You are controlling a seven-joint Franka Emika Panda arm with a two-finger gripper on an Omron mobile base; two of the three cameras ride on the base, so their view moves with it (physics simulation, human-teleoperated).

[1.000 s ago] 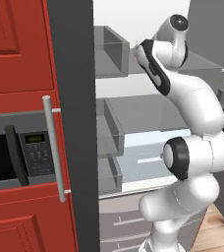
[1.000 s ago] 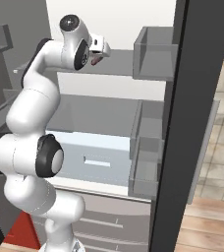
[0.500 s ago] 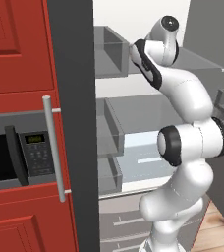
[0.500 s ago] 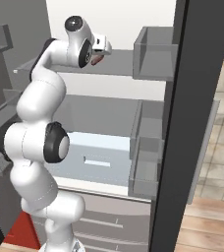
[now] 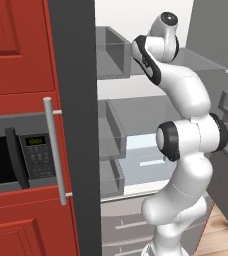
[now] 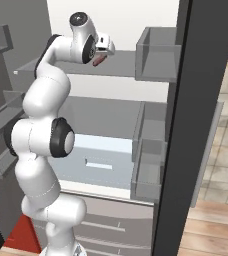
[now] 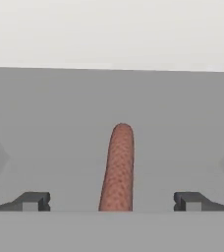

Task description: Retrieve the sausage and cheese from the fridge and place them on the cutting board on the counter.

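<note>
The sausage (image 7: 118, 170), a red-brown cylinder, lies on the grey upper shelf (image 7: 50, 123) of the open fridge (image 5: 206, 62). It points away from the hand, between the two fingertips (image 7: 33, 201). My gripper (image 7: 112, 202) is open, with its jaws wide on either side of the sausage and not touching it. From the right base view the gripper (image 6: 106, 52) hovers over that shelf with the sausage (image 6: 100, 61) just under it. The cheese, the cutting board and the counter are out of view.
Grey door bins (image 6: 156, 60) hang on the fridge door (image 6: 196, 125) to the right, and more bins (image 5: 111, 52) on the left door. A pale crisper drawer (image 6: 98, 160) sits below. A microwave (image 5: 16, 157) is set in red cabinets (image 5: 16, 45).
The arm's elbow and middle joints have swung and straightened upward. The hand has stayed over the upper shelf by the sausage, with the jaws still wide.
</note>
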